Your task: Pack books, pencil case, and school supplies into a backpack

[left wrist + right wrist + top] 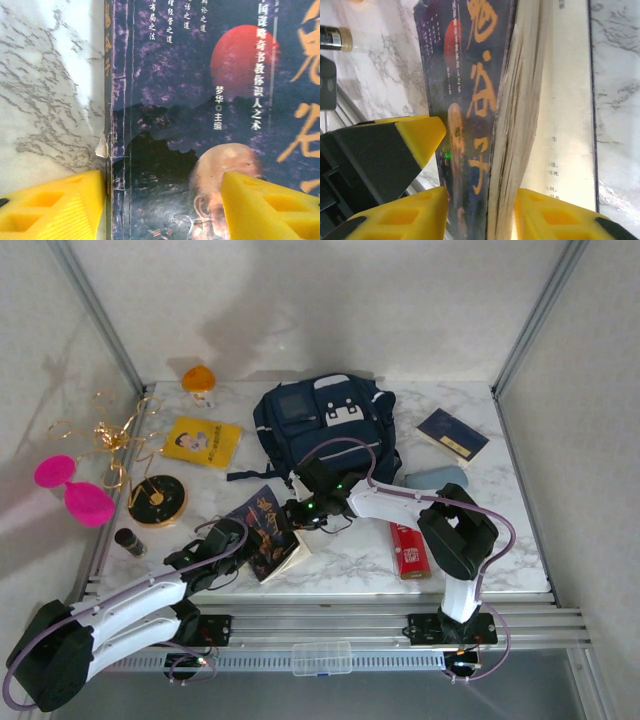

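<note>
The dark book (268,532) with the man's portrait lies open near the table's front. Its cover and page block (485,115) stand lifted off a printed white page. My right gripper (480,220) is shut on that lifted part, one finger on the cover and one on the page edges. My left gripper (162,210) is open over the book's spine edge (107,150), with one finger on the table and one above the portrait. The navy backpack (325,425) lies behind. The yellow book (201,442), navy book (452,434), pencil case (436,477) and red box (409,550) lie around it.
A black-and-gold disc (157,499), a small dark bottle (130,541), pink paddles (75,490) and a gold chain (110,440) crowd the left side. An orange capped object (199,380) stands at the back. Whitish walls enclose the table.
</note>
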Tool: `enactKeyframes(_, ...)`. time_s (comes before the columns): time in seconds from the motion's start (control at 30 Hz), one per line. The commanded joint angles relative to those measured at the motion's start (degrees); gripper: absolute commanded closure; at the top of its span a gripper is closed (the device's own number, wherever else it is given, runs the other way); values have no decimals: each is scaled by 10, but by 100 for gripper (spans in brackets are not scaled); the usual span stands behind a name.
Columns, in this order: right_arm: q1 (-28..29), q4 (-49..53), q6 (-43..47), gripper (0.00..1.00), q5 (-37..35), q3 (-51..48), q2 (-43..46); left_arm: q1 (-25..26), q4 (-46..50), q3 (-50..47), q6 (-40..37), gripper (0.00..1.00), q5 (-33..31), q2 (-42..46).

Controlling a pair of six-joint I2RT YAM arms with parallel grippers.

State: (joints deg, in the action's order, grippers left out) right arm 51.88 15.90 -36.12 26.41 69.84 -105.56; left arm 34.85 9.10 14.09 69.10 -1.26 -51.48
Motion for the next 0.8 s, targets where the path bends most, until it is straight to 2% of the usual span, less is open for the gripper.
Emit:
enactKeyframes(0.0,3,-4,0,72,22,-3,14,5,40,-15,40,37,-17,-3)
enactKeyframes(0.37,3,-32,-7,98,45,-10,36,5,47,2,33,37,-18,13)
enactKeyframes(0.53,2,-38,-15,100,42,-6,63,4,78,30,25,31,-26,36)
enactKeyframes(0.63,-2,-51,-29,100,39,-15,93,-1,116,64,11,21,-38,61)
enactKeyframes(0.77,-15,-52,-40,100,38,-25,138,-21,151,120,-13,15,-30,94)
